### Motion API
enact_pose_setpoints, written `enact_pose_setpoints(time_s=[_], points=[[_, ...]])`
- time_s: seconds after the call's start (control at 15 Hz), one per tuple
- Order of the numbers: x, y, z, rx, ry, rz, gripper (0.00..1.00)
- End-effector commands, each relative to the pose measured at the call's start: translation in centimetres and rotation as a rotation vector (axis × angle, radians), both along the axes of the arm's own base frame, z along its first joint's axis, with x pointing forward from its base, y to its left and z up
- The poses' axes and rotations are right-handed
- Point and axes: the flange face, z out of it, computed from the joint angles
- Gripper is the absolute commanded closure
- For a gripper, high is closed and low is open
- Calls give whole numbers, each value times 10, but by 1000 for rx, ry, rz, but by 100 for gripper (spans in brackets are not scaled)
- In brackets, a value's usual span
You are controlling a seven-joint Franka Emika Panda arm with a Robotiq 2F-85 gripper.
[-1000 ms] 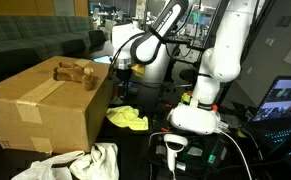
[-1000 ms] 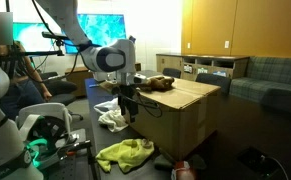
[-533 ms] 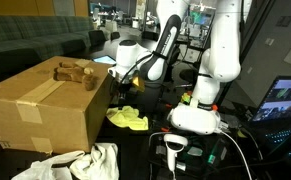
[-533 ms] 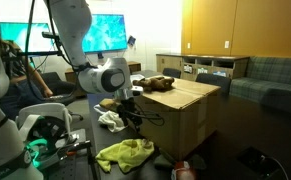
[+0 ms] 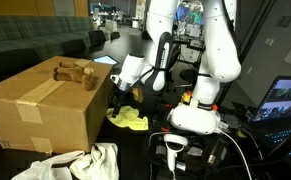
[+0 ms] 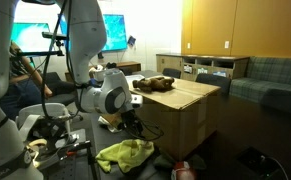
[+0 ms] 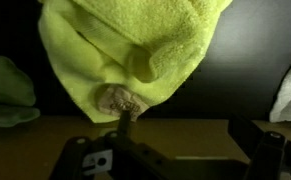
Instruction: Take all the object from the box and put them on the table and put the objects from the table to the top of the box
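The gripper (image 5: 119,98), jaws spread wide, hangs just above the yellow cloth (image 5: 128,120) crumpled on the dark table (image 5: 140,147) beside the cardboard box (image 5: 45,110), the cloth apparently lying directly beneath the jaws.

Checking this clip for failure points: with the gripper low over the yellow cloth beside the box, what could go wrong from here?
1. The open gripper hangs close to the box wall; going lower could knock it against the cardboard.
2. The cloth is soft and bunched, so a pinch may catch only a fold and slip on the lift.
3. The toy already sits on the box top; laying the cloth there could nudge it.
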Motion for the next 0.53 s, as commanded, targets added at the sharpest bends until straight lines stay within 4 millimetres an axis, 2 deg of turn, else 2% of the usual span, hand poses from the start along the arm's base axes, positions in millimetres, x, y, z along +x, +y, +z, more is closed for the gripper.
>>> enact_pose_setpoints(time_s=[0.0,0.2,0.47], points=[[-3,1,-21,161,-13,-54,0],[-3,0,-36,202,15,-84,0],[-4,-16,-46,205,71,-177,0]])
